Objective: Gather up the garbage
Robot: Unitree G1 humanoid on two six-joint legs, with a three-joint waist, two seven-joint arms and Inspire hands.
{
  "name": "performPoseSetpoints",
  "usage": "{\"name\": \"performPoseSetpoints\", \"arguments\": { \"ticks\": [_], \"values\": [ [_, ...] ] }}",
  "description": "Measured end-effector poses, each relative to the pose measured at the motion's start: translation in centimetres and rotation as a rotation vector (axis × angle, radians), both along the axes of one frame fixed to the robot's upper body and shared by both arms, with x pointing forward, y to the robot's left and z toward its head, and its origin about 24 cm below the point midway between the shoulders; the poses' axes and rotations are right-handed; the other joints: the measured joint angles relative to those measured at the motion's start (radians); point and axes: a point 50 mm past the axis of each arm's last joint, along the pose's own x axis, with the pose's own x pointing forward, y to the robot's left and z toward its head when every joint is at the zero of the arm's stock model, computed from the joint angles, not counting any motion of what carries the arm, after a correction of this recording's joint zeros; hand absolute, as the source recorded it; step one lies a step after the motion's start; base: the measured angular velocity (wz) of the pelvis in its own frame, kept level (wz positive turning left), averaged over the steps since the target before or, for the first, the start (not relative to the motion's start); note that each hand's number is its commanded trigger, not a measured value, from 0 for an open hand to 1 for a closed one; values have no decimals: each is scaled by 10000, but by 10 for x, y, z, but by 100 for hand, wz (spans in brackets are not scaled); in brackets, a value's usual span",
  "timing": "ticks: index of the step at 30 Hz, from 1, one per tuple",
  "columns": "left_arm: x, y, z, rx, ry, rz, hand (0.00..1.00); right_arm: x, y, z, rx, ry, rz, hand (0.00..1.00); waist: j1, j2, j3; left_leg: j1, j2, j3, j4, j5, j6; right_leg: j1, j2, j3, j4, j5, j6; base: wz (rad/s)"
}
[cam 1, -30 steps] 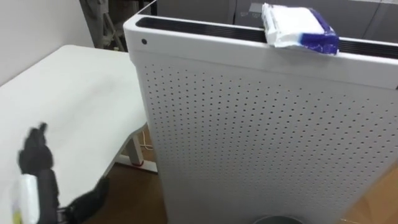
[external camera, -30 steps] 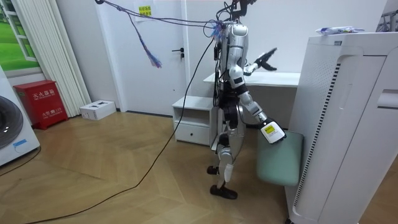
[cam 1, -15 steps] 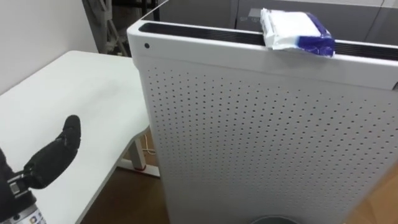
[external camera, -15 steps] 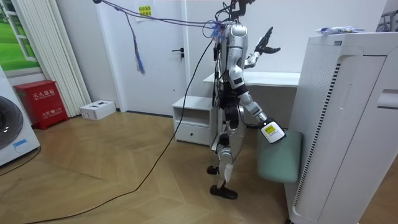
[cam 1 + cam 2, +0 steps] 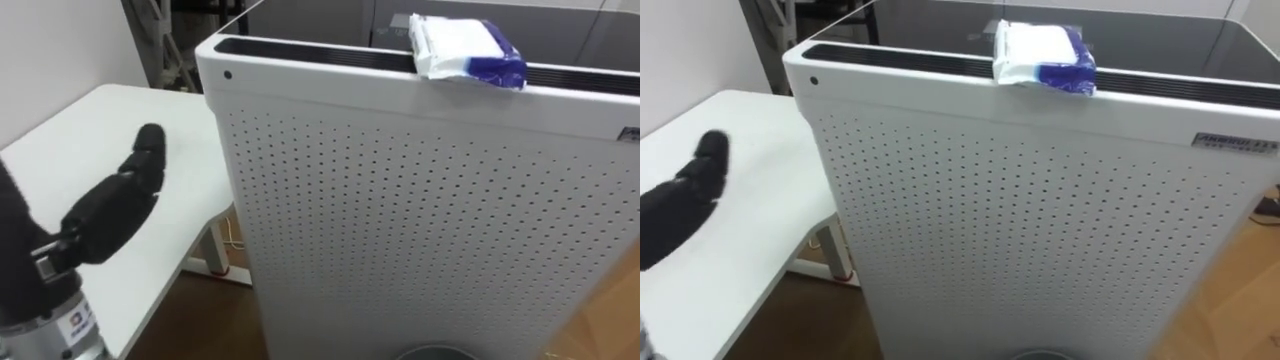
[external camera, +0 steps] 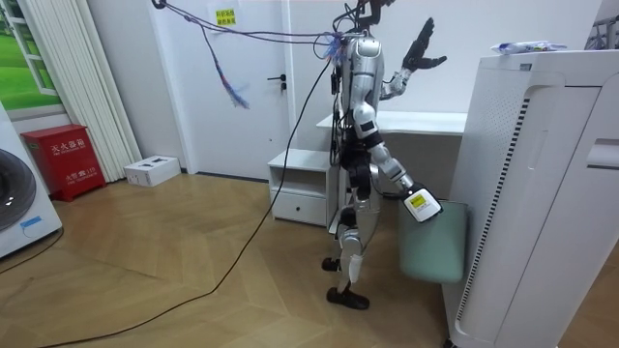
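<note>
Up on the purifier's top front edge lies a packet; the left hand hovers beside the purifier, fingers straight. The right hand hangs by a bin, state unclear.

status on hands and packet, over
Left hand open, up beside the white appliance, short of the packet. Right hand low by the green bin. Packet on the appliance's top, nothing blocking.

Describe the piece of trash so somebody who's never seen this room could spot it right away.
Find the tall white appliance with the dotted front panel, standing beside the white table. On its flat top, lying across the dark vent strip, is a soft plastic packet. It is white with a dark blue end, the only thing seen up there.
</note>
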Motion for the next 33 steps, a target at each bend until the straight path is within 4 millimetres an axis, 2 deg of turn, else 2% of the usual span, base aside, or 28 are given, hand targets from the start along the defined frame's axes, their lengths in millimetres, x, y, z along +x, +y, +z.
{"name": "performPoseSetpoints", "arguments": {
  "ticks": [4,10,16,20,33],
  "values": [
    [1,-12,7,679,137,-809,0,6,2,1,72,-115,224,100,-350,182,18,24,2,32,2,0,0,-1,-11,1,-11,0,0,0],
    [9,-29,15,1672,312,-1895,0,12,3,4,-41,-135,901,100,-601,407,84,89,16,181,-37,1,2,1,-1,97,-20,0,1,-3],
    [12,-36,27,2264,-43,-2298,0,13,1,5,-145,-90,1126,100,-755,616,37,181,46,266,-152,2,2,-2,37,224,-22,1,1,-7],
    [9,-42,34,2383,-461,-2673,0,13,-4,7,-214,-88,1225,100,-768,664,42,334,73,522,-270,2,2,8,61,384,-26,1,2,-14],
    [8,-48,34,2969,-341,-2886,0,13,0,5,-195,97,1960,100,-946,675,33,519,121,573,-385,5,0,113,126,563,-45,6,-6,-3]
  ]
}}
